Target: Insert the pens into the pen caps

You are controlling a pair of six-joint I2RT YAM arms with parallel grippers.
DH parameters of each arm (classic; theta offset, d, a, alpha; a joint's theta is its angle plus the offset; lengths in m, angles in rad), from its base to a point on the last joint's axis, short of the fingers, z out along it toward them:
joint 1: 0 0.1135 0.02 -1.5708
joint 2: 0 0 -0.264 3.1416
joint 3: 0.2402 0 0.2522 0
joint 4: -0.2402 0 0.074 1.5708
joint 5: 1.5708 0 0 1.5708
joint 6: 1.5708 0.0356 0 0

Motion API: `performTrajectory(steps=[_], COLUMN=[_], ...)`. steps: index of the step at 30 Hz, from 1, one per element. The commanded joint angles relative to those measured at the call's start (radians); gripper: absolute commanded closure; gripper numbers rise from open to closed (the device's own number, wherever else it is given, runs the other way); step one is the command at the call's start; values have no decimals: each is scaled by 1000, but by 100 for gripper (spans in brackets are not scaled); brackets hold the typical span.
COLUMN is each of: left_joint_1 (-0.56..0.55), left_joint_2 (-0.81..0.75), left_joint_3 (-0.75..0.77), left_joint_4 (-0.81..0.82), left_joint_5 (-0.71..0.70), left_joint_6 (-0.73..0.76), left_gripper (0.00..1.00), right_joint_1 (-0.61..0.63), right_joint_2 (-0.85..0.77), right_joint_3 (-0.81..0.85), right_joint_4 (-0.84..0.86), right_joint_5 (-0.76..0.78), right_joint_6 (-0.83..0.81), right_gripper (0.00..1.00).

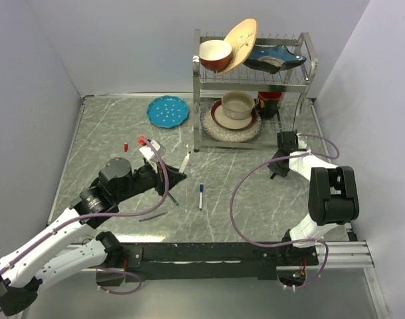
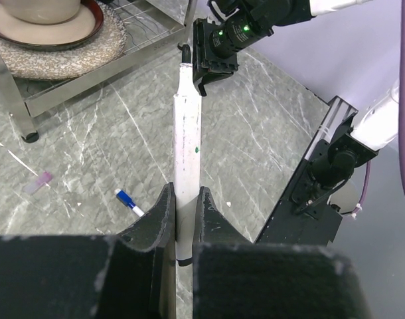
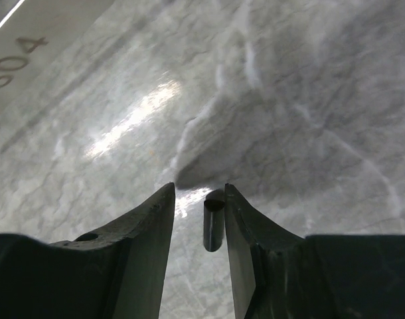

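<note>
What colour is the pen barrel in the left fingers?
White; the pen shows best in the left wrist view.

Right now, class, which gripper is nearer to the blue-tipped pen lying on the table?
Left. The left gripper, holding a white pen, hovers just left of the blue-tipped pen; the right gripper is much farther away on its right, by the dish rack.

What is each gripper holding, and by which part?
The left gripper clamps a white-barrelled pen low on its barrel, far from the black tip. The right gripper straddles a black cap, jaws not closed on it: nothing held.
</note>
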Motion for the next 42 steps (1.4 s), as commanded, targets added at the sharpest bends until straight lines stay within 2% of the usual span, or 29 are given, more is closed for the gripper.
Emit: performTrajectory(steps=[1, 5, 12, 18, 21, 25, 27, 30, 33, 39, 42], left_joint_1=[3, 3, 3, 3, 3, 3, 3, 3, 1, 1, 1], left_joint_2=[1, -1, -2, 5, 7, 11, 10, 8, 5, 1, 4], left_joint_3=[16, 12, 12, 12, 13, 15, 12, 12, 9, 4, 6], left_joint_4=[25, 28, 24, 24, 25, 25, 27, 25, 28, 28, 28], left_joint_5=[15, 19, 9, 15, 15, 18, 19, 21, 24, 24, 33], left_joint_6=[17, 17, 20, 22, 19, 19, 19, 17, 17, 19, 20], left_gripper=[99, 99, 99, 99, 99, 99, 99, 99, 99, 99, 99], right_joint_1=[12, 70, 206, 227, 225, 222, 222, 213, 185, 150, 129], right_joint_2=[-45, -48, -69, -141, -192, -213, -162, -60, -11, -46, -51], right_joint_3=[-31, -20, -21, -63, -38, 8, 72, 187, 227, 195, 183], right_joint_4=[74, 81, 26, -7, -76, -185, -305, -474, -511, -520, -517], right_joint_5=[-97, -135, -101, -71, 9, 106, 145, 193, 178, 221, 227], right_joint_6=[-47, -96, -85, -51, 72, 386, 541, 677, 746, 889, 904], right_gripper=[57, 56, 56, 57, 58, 54, 54, 54, 53, 48, 45])
